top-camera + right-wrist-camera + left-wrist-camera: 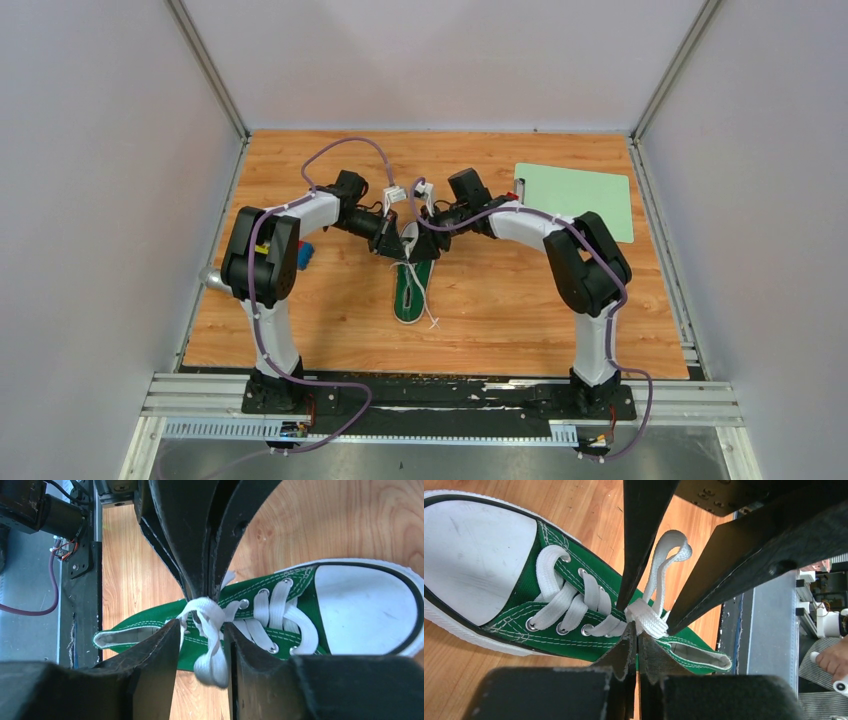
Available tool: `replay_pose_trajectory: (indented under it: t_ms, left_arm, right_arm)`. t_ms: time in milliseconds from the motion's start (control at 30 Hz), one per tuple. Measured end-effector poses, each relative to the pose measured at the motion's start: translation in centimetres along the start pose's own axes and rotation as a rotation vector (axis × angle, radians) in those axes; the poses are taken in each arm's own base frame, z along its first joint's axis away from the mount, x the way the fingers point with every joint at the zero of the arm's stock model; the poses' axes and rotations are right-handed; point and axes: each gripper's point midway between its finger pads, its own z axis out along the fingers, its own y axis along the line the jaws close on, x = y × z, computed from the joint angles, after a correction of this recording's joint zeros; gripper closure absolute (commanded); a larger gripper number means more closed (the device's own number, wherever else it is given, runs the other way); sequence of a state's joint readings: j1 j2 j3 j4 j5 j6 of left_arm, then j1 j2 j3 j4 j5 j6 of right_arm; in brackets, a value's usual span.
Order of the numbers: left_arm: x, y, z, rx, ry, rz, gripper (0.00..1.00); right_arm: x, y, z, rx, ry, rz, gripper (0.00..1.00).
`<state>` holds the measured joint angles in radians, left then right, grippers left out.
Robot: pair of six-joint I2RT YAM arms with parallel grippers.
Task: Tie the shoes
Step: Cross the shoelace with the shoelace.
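Note:
A green sneaker (412,290) with a white toe cap lies mid-table, toe pointing away from the bases. Both grippers meet over its laces. My left gripper (638,636) is shut on the white lace at the knot (646,620); in the top view it reaches over the laces from the left. My right gripper (201,625) is open, and a lace loop (212,667) hangs between its fingers; in the top view it reaches over the laces from the right. The shoe also shows in the left wrist view (549,640) and the right wrist view (304,587).
A pale green mat (575,200) lies at the back right. A blue object (305,255) and a silver object (210,278) sit by the left arm. A loose lace end (432,320) trails beside the heel. Metal rails and grey walls border the table.

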<state>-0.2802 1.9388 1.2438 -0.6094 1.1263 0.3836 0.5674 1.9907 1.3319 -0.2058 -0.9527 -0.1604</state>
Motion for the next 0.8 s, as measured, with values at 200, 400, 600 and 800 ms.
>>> replay_pose_trajectory:
  t_ms: [200,400,600,800]
  left_arm:
    - [0.03,-0.17,-0.13,0.013,-0.006,-0.001,1.00]
    - [0.15,-0.22,-0.23,0.017,-0.005,0.006,0.98]
    - [0.24,-0.25,-0.25,0.018,-0.003,0.008,0.87]
    - [0.63,-0.26,-0.38,0.016,0.008,0.017,0.69]
  right_arm:
    - [0.18,-0.11,0.61,-0.015,0.004,-0.003,0.81]
    - [0.21,0.14,0.63,-0.030,0.003,-0.001,0.92]
    - [0.17,0.48,0.64,-0.048,0.001,0.002,1.00]
    - [0.19,0.31,0.64,-0.038,0.002,0.003,1.00]
